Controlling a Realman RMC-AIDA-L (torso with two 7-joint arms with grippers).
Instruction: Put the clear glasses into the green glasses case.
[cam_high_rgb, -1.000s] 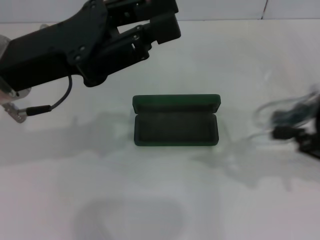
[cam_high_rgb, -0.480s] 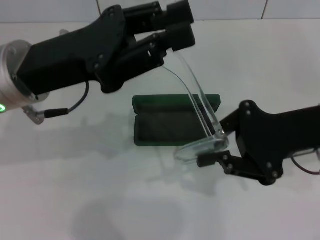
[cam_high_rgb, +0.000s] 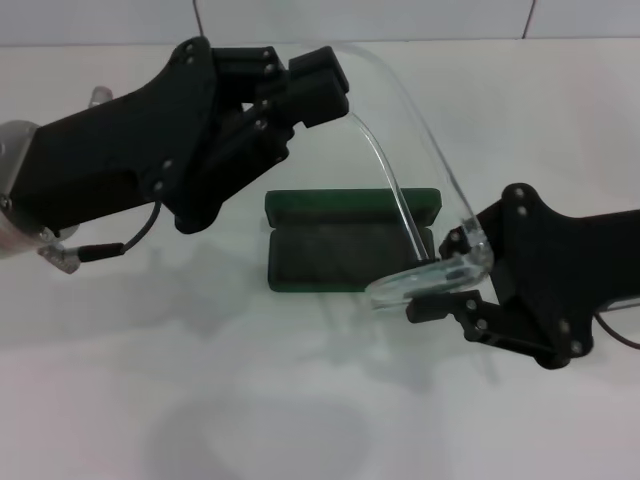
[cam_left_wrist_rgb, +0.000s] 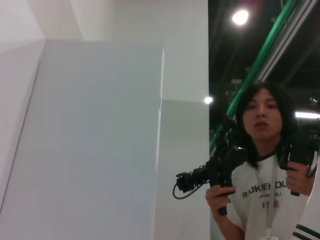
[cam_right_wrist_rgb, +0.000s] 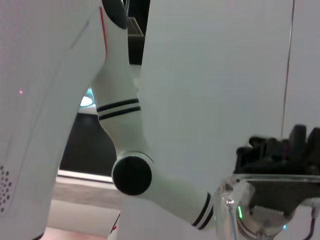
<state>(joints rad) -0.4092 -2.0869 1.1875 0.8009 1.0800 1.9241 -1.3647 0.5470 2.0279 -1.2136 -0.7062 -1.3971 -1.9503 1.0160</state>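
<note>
case: green glasses case (cam_high_rgb: 352, 240) open on table (cam_high_rgb: 300, 400), centre of head view
glasses: clear glasses (cam_high_rgb: 420, 200) held above case, spanning both grippers
left gripper (cam_high_rgb: 325, 85): 11 o'clock of case, closing on one arm
right gripper (cam_high_rgb: 450, 290): 4 o'clock of case, pinching lens end
left wrist view: only person (cam_left_wrist_rgb: 265, 165)
right wrist view: glasses edge (cam_right_wrist_rgb: 240, 200), left gripper (cam_right_wrist_rgb: 280, 150)

Head camera looks down; wrist cameras face outward, upward.

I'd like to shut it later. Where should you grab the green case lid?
Probably the lid's long back edge, coming from above and behind: it stands tilted open behind the tray. The glasses hang over it now, between both pincers.
</note>
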